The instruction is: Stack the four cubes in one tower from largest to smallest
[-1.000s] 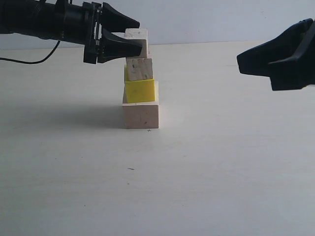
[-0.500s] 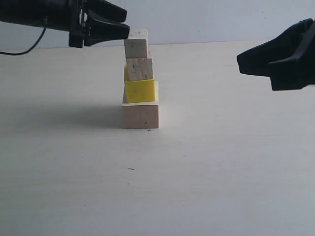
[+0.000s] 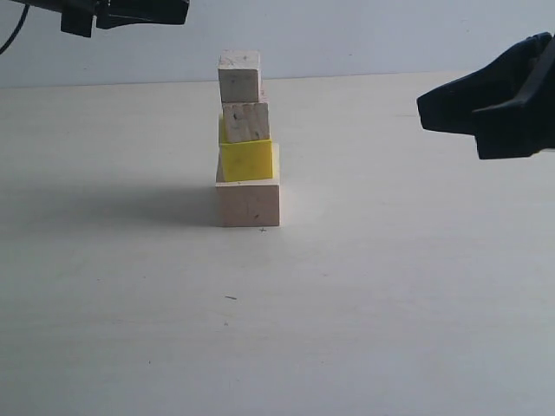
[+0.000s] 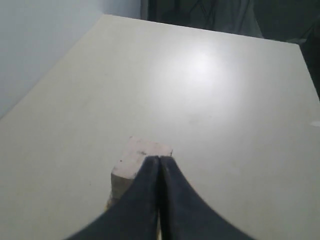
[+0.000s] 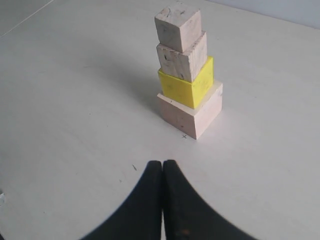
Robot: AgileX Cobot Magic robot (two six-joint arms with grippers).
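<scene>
Hanging high and to the left of the stack in the exterior view, the black left gripper has its two fingers pressed flat together with nothing between them. Its wrist camera looks past the tips onto the top of the smallest pale bare-wood cube, which it does not touch. The black right gripper is likewise closed and empty, held well off on the right, with the whole column in its wrist view.

Between the two stands the tower on the pale tabletop. It has a large pale wood cube at the base, a bright yellow cube on that, then a medium pale speckled wood cube, and the smallest one on top. The layers are not squarely lined up (the upper ones sit a little toward the left edge and look slightly twisted), yet each rests on the one beneath.

As far as I can judge, the stacking is finished and in the right order. All that seems left is for the arms to keep clear.
</scene>
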